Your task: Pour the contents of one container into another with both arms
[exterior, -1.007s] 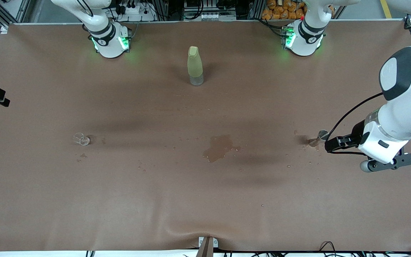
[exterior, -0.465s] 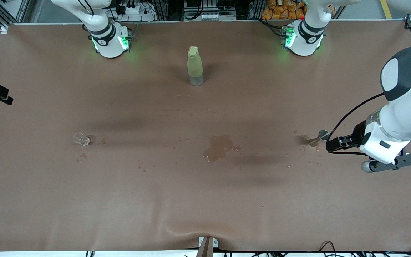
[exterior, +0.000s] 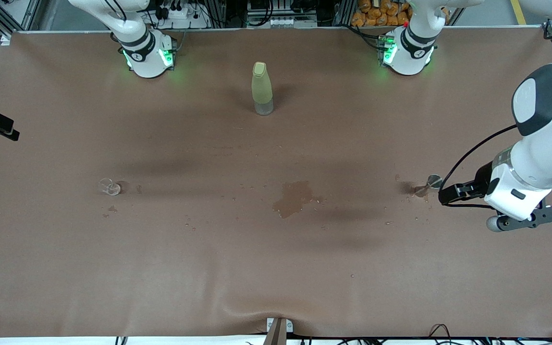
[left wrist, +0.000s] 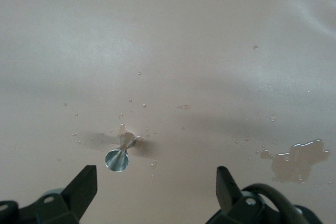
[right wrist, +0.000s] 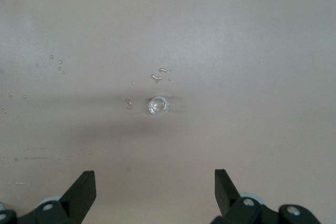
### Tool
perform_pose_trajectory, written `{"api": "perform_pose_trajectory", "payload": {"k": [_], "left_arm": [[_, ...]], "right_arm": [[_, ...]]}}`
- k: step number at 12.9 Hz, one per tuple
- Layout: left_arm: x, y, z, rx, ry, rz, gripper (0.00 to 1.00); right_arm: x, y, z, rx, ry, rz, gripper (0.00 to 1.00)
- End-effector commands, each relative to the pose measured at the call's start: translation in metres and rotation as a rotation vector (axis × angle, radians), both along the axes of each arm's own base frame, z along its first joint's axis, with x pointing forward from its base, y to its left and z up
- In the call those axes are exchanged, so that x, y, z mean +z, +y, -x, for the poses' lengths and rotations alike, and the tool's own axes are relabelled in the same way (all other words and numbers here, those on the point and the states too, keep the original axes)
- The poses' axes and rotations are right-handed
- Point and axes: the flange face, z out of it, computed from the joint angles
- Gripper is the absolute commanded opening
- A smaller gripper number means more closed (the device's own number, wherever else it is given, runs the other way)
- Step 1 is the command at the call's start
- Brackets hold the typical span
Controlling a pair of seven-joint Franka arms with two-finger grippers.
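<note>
Now left gripper point(left wrist: 155, 192) open, right gripper point(right wrist: 155, 192) open

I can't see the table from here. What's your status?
Left end effector open, by small metal funnel. Right end effector open, over glass cup. Yellow bottle upright, untouched. Spill mid-table.

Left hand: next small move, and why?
Probably ease the left hand forward and down so its open fingers straddle the small metal funnel. The funnel stands upright on the wet table, just ahead of the hand and off-centre toward one finger. The right hand, also open, waits over the small clear glass.
</note>
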Motion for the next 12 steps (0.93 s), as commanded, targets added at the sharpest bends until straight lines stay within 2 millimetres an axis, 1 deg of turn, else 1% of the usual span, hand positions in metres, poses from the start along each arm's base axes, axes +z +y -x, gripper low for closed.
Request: {"api": "perform_pose_trajectory", "payload": {"k": [1,3,5,6,7,8,9,12], "left_arm": [[0.006,-0.003,0.007,-0.008,-0.003,-0.03,1.0],[0.007,0.0,0.007,-0.006,-0.004,-0.031,1.0],[0.012,0.006,0.008,0.004,-0.012,-0.031,1.0],[0.018,0.005,0.01,0.003,-0.021,-0.029,1.0],[0.019,0.004,0.011,0.001,-0.022,-0.028,1.0],[0.02,0.004,0.011,0.001,-0.024,-0.03,1.0],[0.02,0.004,0.011,0.001,-0.024,-0.027,1.0],[0.023,0.004,0.012,0.002,-0.028,-0.023,1.0]], "right_arm": [[-0.007,-0.008,0.004,0.009,0.002,-0.016,1.0],[-0.015,-0.008,-0.002,0.092,-0.005,-0.07,1.0],[-0.034,-0.029,-0.01,0.163,-0.012,-0.172,1.0],[-0.043,-0.038,-0.014,0.204,-0.022,-0.188,1.0],[-0.052,-0.049,-0.019,0.252,-0.037,-0.187,1.0],[-0.059,-0.055,-0.023,0.304,-0.048,-0.186,1.0],[-0.066,-0.064,-0.026,0.341,-0.051,-0.191,1.0],[-0.092,-0.087,-0.031,0.444,-0.076,-0.276,1.0]]}}
